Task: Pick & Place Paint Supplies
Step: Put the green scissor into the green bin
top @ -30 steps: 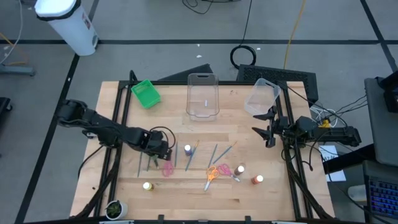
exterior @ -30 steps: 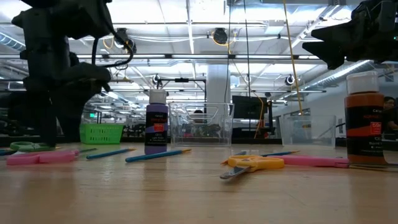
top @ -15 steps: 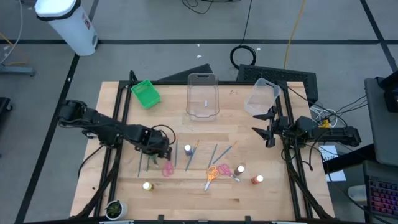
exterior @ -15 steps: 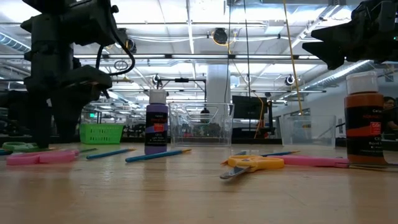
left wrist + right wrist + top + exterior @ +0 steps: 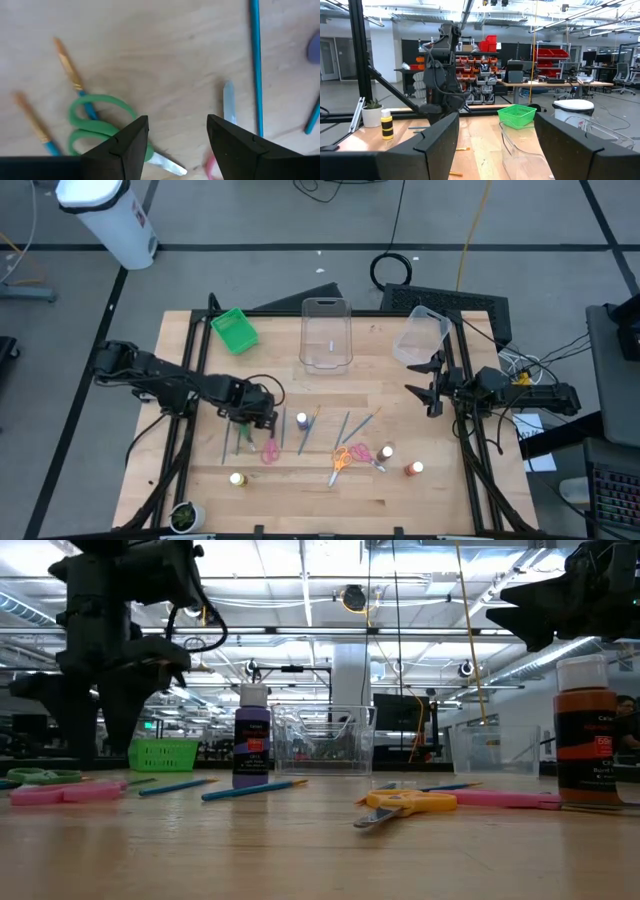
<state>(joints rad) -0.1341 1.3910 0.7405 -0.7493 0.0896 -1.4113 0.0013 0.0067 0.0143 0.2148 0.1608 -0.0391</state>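
Note:
My left gripper (image 5: 258, 416) (image 5: 177, 145) is open and empty. It hangs above the table over the green-handled scissors (image 5: 95, 125) and the pink scissors' blade (image 5: 229, 100), and touches neither. Blue brushes (image 5: 256, 65) lie flat beside them. The purple bottle (image 5: 302, 420) (image 5: 252, 745) stands just right of it. Orange scissors (image 5: 342, 458), a yellow bottle (image 5: 237, 478) and an orange-brown bottle (image 5: 412, 469) (image 5: 585, 730) are on the near part of the table. My right gripper (image 5: 425, 385) is open and empty, waiting at the table's right edge.
Two clear tubs (image 5: 327, 333) (image 5: 420, 335) and a green bin (image 5: 234, 330) stand along the far edge. More brushes (image 5: 345, 425) and a second pink scissors (image 5: 365, 455) lie mid-table. A small potted plant (image 5: 183, 515) sits at the near left corner.
My left gripper has risen from just above the table near the green and pink scissors and shifted a little toward the far edge, staying open and empty. Nothing on the table has moved.

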